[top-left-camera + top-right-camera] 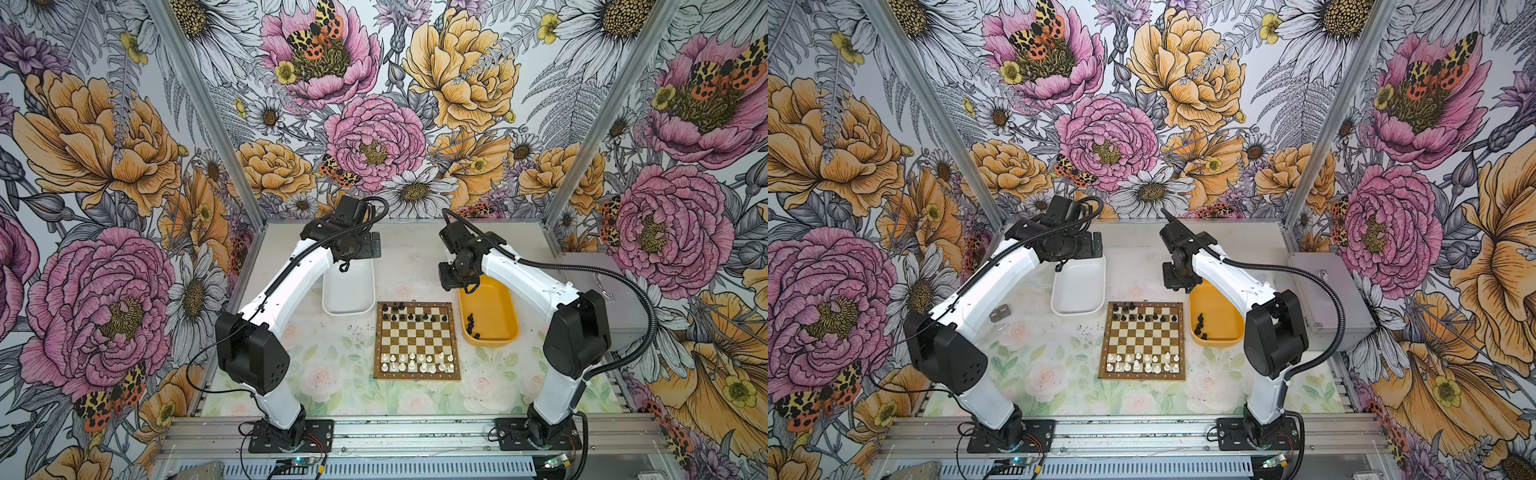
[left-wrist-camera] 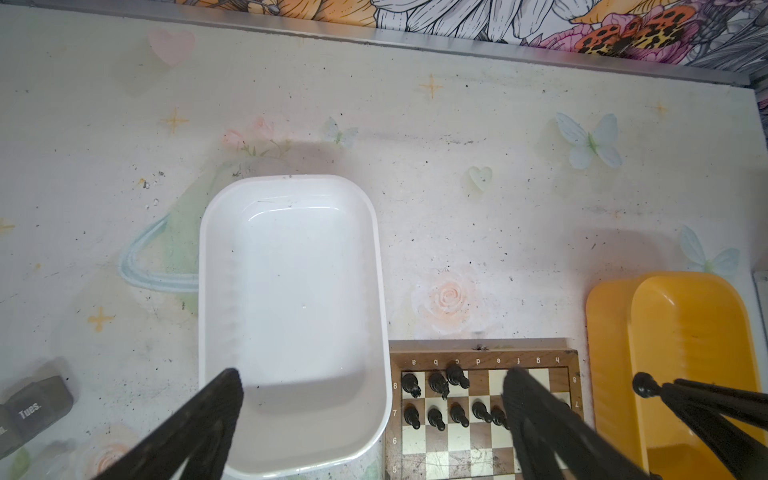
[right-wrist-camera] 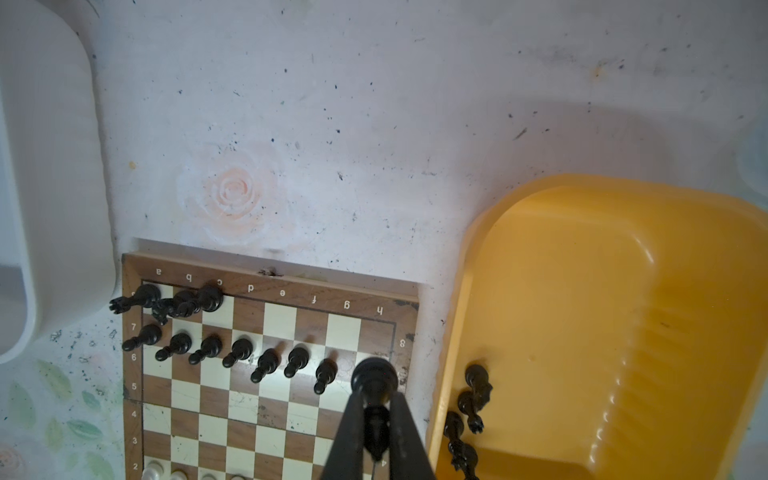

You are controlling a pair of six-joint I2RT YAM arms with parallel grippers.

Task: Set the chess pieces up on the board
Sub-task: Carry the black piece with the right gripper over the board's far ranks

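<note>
The board (image 1: 417, 337) (image 1: 1142, 338) lies mid-table. White chess pieces (image 1: 419, 362) fill its two near rows. Black chess pieces (image 1: 411, 318) (image 3: 232, 353) stand in its far rows: a row of several pawns and three pieces behind them. My right gripper (image 3: 374, 392) (image 1: 455, 279) is shut on a black piece (image 3: 373, 376). It hangs above the board's far corner, beside the yellow tray (image 3: 623, 291) (image 1: 494, 305), where a few black pieces (image 3: 473, 399) (image 1: 471, 323) lie. My left gripper (image 2: 372, 384) (image 1: 345, 262) is open and empty, straddling the white tray (image 2: 291, 291) and the board's (image 2: 457, 449) far edge.
The white tray (image 1: 348, 293) holds nothing and sits left of the board's far end. A grey pill box (image 2: 33, 409) (image 1: 1000, 312) lies on the table at the left. A grey metal box (image 1: 1329, 291) stands against the right wall.
</note>
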